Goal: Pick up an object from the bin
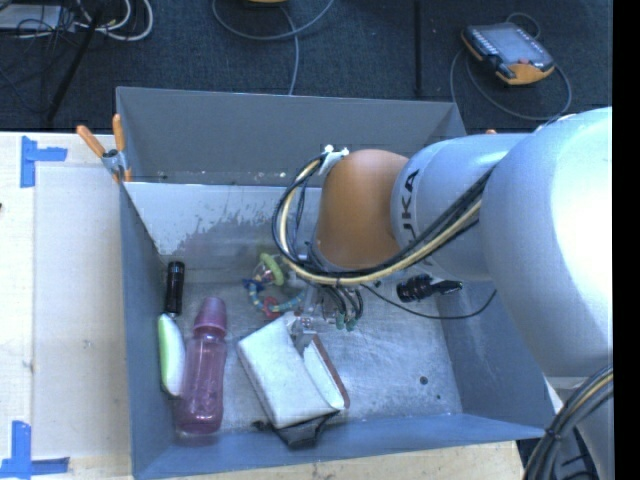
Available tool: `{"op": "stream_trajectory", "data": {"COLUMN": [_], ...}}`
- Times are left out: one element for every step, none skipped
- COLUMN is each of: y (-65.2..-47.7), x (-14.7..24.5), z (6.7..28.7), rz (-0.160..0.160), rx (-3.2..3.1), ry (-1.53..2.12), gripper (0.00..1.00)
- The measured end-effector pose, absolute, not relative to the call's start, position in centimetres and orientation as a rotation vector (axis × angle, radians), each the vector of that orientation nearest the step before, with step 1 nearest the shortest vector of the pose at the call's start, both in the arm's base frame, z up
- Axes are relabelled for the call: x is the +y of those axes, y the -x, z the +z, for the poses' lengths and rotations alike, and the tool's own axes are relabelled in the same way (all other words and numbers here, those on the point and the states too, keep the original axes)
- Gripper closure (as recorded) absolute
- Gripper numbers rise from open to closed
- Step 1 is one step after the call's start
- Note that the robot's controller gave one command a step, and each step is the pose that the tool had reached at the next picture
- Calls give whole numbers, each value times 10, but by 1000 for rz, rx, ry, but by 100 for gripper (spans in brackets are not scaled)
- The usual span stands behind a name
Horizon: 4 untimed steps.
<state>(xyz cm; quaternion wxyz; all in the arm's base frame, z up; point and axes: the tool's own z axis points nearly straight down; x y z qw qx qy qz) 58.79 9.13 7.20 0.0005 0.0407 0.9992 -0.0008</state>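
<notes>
camera view: gripper (322,320), spread or pressed together i cannot tell, at 1 o'clock corner of white pouch (282,378); pouch lies 11-to-5.

The arm (520,198) is showing black letters on its white casing, just beside the orange wrist cover (360,208). "UKA" is running down the casing there, and the word's beginning cannot be made out. The pink bottle (203,368) and the other things lying in the bin (140,298) are showing no print large enough to read.
</notes>
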Motion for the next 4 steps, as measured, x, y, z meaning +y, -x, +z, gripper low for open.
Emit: {"op": "stream_trajectory", "data": {"y": [-577,-593,-559,-559], "x": [112,86,161,161], "z": [73,72,73,73], "rz": [-14,6,-3,-3], "rx": [3068,3125,3107,3107], "ry": [-634,-313,-407,-406], "gripper": [0,0,100,100]}}
